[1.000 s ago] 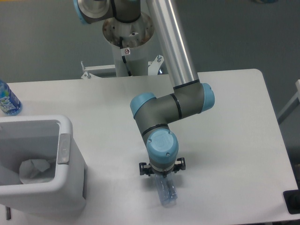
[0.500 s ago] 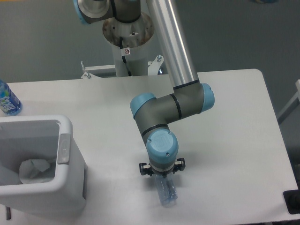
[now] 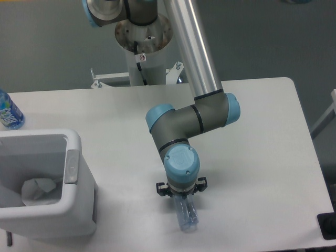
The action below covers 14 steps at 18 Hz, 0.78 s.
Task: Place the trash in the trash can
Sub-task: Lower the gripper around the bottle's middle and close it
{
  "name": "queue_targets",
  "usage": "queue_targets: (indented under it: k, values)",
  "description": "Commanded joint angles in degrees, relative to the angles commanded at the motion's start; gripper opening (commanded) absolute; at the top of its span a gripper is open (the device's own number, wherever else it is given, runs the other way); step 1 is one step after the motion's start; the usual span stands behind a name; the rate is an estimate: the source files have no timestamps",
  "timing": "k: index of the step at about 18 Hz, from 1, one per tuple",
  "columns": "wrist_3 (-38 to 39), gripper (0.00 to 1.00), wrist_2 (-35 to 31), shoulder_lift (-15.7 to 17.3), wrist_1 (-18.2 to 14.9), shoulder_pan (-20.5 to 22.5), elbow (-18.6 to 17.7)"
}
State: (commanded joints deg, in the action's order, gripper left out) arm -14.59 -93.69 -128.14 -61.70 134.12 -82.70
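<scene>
arm (image 3: 194, 63): smooth silver tube, grey joints, pale blue end caps, reaching down from a white post at the table's far edge.

gripper (image 3: 182, 195) sits under the last blue cap, pointing straight down; only small black tabs show at either side. fingers hidden by the wrist, so i cannot tell whether they are apart or clamped.

crushed bottle (image 3: 186, 217): clear, creased plastic, bluish glint, lying on the table (image 3: 262, 157) directly below the gripper, one end tucked under it, the other pointing toward the near edge. contact with the fingers not visible.

table: matte white, rounded corners.

trash can (image 3: 73, 210): white, glossy plastic, rectangular, rounded corners, thick rim, grey handle patch on the side facing the arm. stands at the near left of the table, well apart from the bottle.

paper wrapper (image 3: 38, 190): crumpled white, soft folds, lying inside the can on its floor.

water bottle (image 3: 8, 111): blue-tinted, upright, blue label, at the far left edge behind the can.
</scene>
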Motion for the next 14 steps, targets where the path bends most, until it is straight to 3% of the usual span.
queue_targets:
  k: [14]
  values:
    - [-0.1, 0.59, 0.1, 1.1, 0.3, 0.0, 0.0]
